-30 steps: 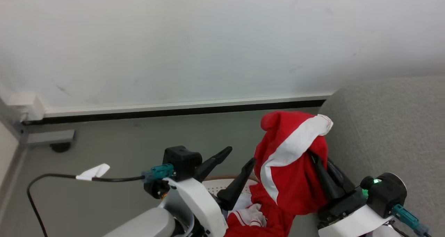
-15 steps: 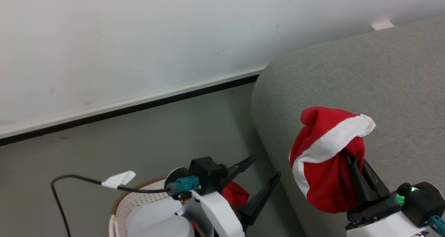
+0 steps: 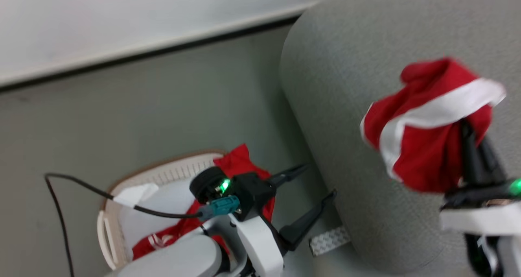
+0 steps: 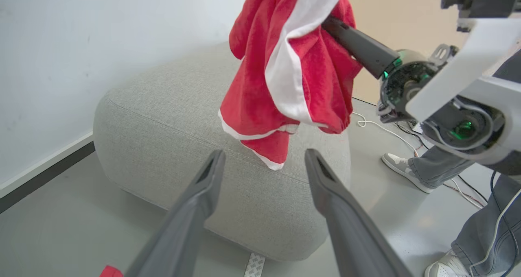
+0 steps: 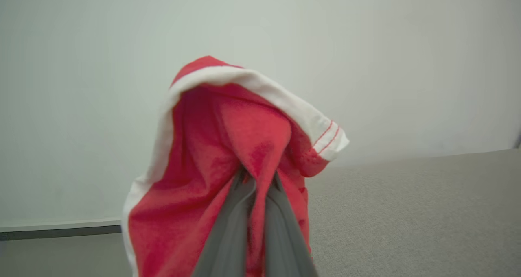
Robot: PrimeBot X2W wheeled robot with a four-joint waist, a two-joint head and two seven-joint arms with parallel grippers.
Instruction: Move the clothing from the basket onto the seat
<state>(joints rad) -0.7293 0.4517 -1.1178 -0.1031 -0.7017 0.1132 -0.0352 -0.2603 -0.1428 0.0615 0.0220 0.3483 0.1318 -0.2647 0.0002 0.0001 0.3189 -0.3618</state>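
My right gripper [image 3: 467,127] is shut on the red clothing [image 3: 423,142] with its white stripes and holds it up over the grey seat [image 3: 346,106]. In the right wrist view the fabric [image 5: 211,155] drapes over the closed gripper [image 5: 255,181]. The left wrist view shows the clothing [image 4: 285,65] hanging clear above the seat [image 4: 163,118]. My left gripper [image 3: 315,183] is open and holds nothing, between the basket [image 3: 106,232] and the seat. More red fabric [image 3: 240,165] lies in the basket.
A pale pad [image 3: 163,203] lines the basket. A black cable [image 3: 81,187] runs from my left wrist. A strip of white tape [image 3: 329,240] lies on the floor by the seat's base. A person's legs and shoes [image 4: 411,173] stand beyond the seat. The wall [image 3: 122,16] is behind.
The head camera has swung right and down, bringing the basket into view. My right gripper has carried the clothing from beside the seat's edge to over the seat. The left gripper stays open.
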